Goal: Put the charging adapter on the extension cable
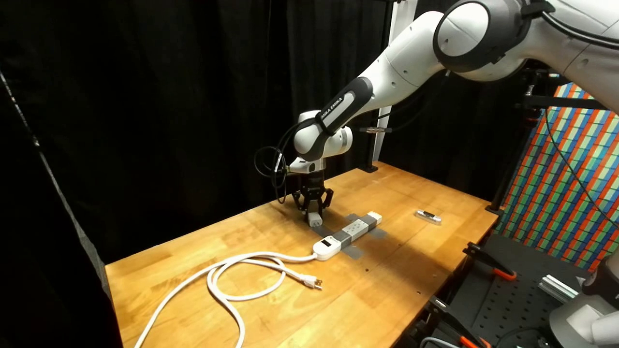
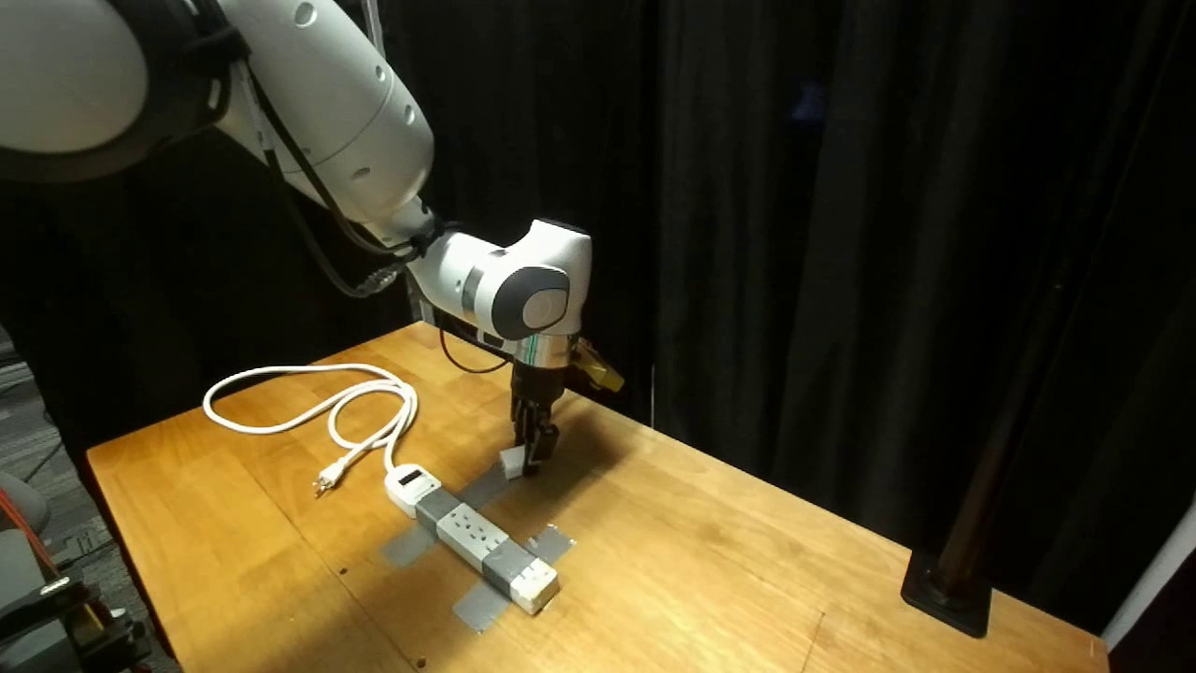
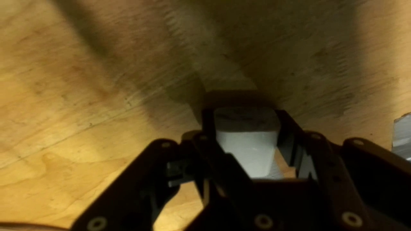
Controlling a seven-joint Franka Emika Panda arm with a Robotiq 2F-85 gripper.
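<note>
Gripper (image 3: 246, 122) clamped on opposite sides of the charging adapter (image 1: 315, 220), near but apart from power strip (image 1: 355, 229); duct tape (image 2: 509, 561) straps that to tabletop (image 1: 425, 261) (presumably so plugging in won't shift it).

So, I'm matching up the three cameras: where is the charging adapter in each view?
In an exterior view: charging adapter below centre, higher in the picture than the corded end of the extension cable.
In an exterior view: charging adapter left of and below centre.
In the wrist view: charging adapter right of and below centre.
Shared landmark: the pincer, which holds it and shows in all three views.
</note>
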